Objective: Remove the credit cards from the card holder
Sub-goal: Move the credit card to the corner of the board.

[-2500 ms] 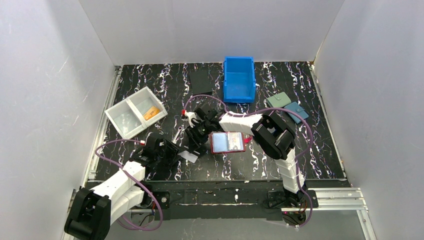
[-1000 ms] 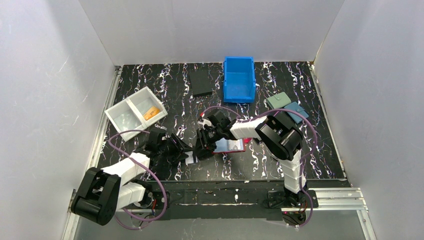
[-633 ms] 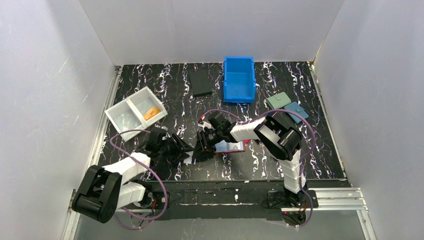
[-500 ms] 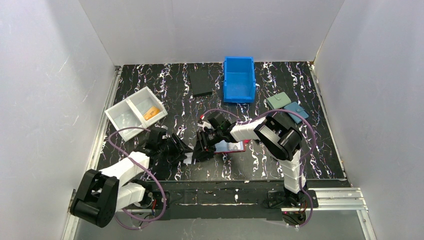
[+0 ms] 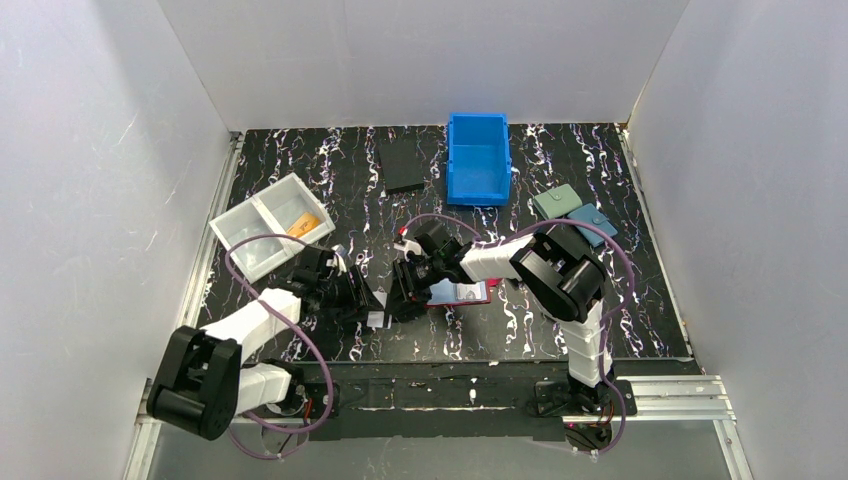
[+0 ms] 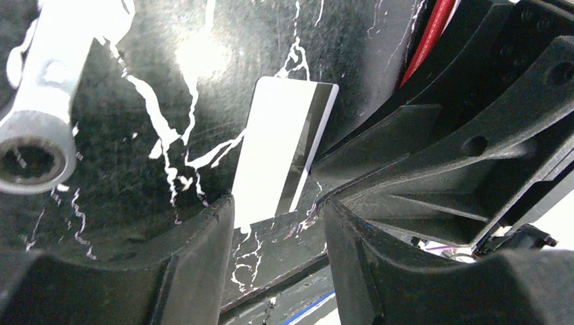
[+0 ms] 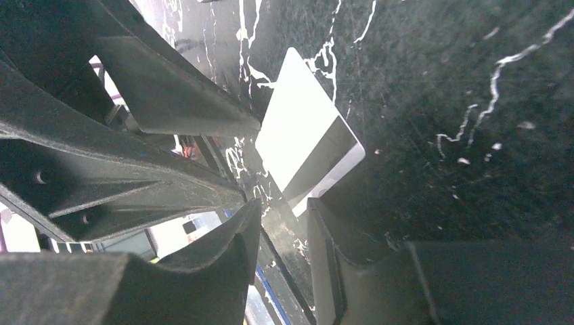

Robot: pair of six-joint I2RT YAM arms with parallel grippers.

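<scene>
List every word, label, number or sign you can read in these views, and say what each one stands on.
No text is legible in any view.
The white card with a dark stripe shows no print on the side in view.
The orange card in the white divided tray: any print is too small to read.
The open red card holder: its pale inside is too small to read.

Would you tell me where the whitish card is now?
Top view: the whitish card lies flat on the table, between the left tool and right tool, just left of the red card holder.
</scene>
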